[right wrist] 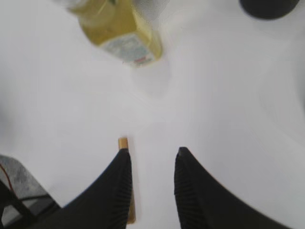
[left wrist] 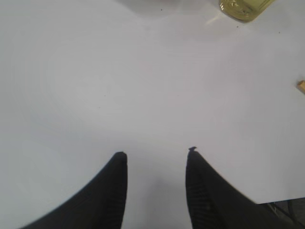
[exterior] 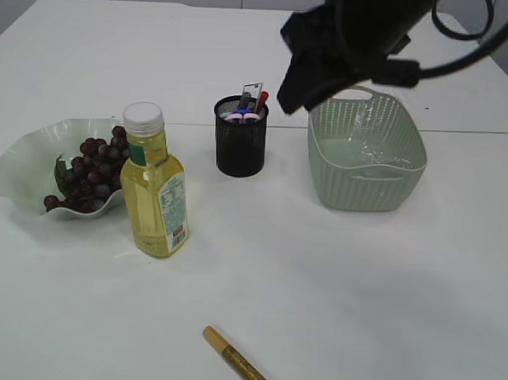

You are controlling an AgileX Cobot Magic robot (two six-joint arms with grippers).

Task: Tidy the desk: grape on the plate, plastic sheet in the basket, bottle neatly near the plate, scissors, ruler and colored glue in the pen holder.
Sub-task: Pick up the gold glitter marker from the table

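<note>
A gold glitter colored glue stick (exterior: 241, 361) lies flat near the table's front edge. In the right wrist view the glue stick (right wrist: 123, 143) pokes out beside my left finger, and my right gripper (right wrist: 151, 155) hovers open above it with nothing between its fingers. My left gripper (left wrist: 156, 153) is open over bare table. Dark grapes (exterior: 93, 169) lie on the wavy green plate (exterior: 17, 165). The yellow bottle (exterior: 156, 193) stands upright next to it. The black mesh pen holder (exterior: 239, 142) holds several items; I cannot make out scissors or ruler. The clear plastic sheet (exterior: 363, 149) lies in the green basket (exterior: 365, 183).
My right arm (exterior: 347, 42) is a dark blurred mass high above the basket's back rim. The bottle's base (left wrist: 243, 7) and the glue stick's end (left wrist: 301, 86) edge the left wrist view. The table's edge (right wrist: 28, 186) shows at lower left in the right wrist view.
</note>
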